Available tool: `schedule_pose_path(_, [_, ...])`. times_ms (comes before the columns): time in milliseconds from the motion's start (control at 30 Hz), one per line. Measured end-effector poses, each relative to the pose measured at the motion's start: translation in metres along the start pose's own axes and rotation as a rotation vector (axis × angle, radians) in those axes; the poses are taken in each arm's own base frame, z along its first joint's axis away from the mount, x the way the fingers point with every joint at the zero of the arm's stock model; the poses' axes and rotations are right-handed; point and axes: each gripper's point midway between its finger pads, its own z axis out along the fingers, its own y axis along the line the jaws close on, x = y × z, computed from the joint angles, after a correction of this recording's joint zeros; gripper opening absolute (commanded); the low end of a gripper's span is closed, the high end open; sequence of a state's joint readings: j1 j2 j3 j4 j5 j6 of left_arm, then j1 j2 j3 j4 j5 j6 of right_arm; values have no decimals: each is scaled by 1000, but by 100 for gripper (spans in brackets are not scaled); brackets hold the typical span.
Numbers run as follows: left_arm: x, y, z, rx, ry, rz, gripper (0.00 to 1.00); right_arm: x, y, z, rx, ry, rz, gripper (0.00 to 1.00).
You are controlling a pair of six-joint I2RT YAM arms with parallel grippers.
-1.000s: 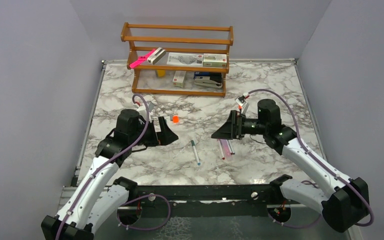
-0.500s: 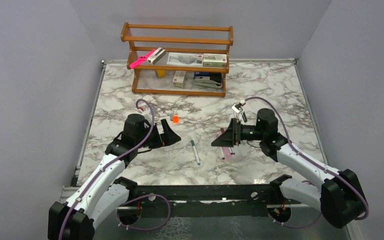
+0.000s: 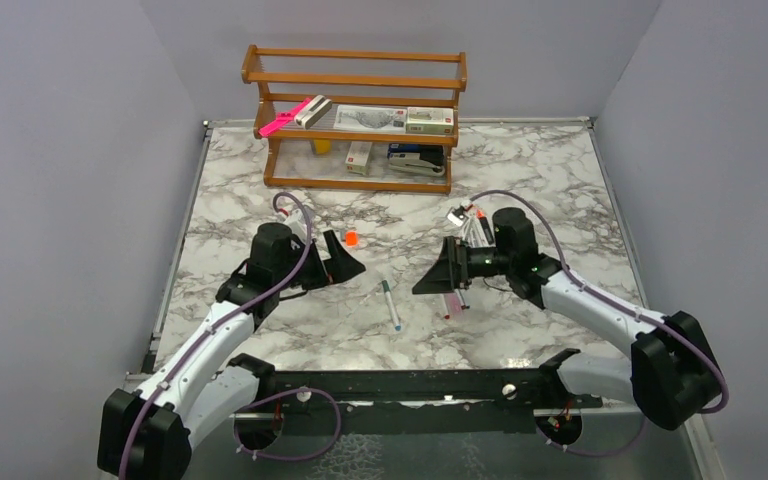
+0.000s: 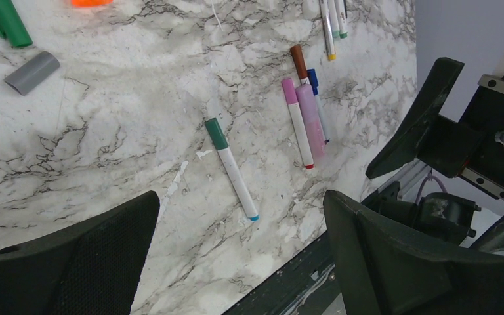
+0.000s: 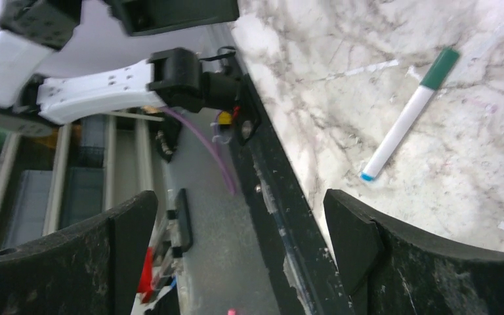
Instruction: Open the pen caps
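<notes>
Hard to read from above: the marker cluster (image 3: 449,300) beside the right gripper (image 3: 432,272), partly covered by its black fingers (image 3: 450,255), colours and caps too small to sort. Orange cap (image 3: 351,238) on the bench (image 3: 260,200) just beyond the left gripper (image 3: 345,260), apart from it; in the left wrist view cut off by the top edge. Also cut off there: a green piece (image 4: 5,23) in the top left corner and thin pens (image 4: 331,26) at the top. Cannot tell whether the grey stub (image 4: 31,72) is a cap.

Both pairs of fingers spread wide, gripping nothing, hanging above the marble. Between them open room, with only the green-capped marker (image 3: 391,306) lying flat and alone, green cap (image 4: 216,133) on, that end toward the wooden rack (image 3: 355,120). Near the black rail (image 5: 282,216) at the bench's near edge, not touching it.

Only in the left wrist view, the cluster sorted out: lilac cap (image 4: 289,90) on a white barrel, pink marker (image 4: 310,118) touching alongside, dark red cap (image 4: 298,61) and blue cap (image 4: 312,77) just behind, side by side.

In the right wrist view: the left arm's base (image 5: 105,88) and purple cable (image 5: 203,144) past the rail, blurred.

Only from above: the rack at the far end, well apart from both arms.
</notes>
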State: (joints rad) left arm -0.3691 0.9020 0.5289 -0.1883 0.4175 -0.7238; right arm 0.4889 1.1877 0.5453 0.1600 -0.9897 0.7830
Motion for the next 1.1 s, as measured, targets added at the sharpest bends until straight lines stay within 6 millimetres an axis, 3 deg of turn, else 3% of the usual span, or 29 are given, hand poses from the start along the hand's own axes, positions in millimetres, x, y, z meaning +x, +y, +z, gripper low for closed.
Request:
schedule_pose_path(133, [-4, -4, -5, 9, -30, 12, 99, -8, -5, 23, 153, 18, -93, 89])
schedule_pose_path(267, [-5, -7, -14, 21, -62, 21, 99, -5, -30, 39, 374, 41, -147, 81])
schedule_pose_path(433, [1, -5, -18, 14, -58, 15, 99, 25, -74, 42, 657, 130, -153, 67])
schedule_pose_path(600, [7, -1, -22, -4, -37, 3, 99, 48, -92, 54, 824, 214, -190, 56])
schedule_pose_path(867, [5, -12, -37, 32, -81, 6, 99, 59, -109, 68, 969, 250, -232, 49])
schedule_pose_path(1100, [7, -11, -36, 30, -76, 0, 99, 46, -124, 77, 1078, 238, -253, 46])
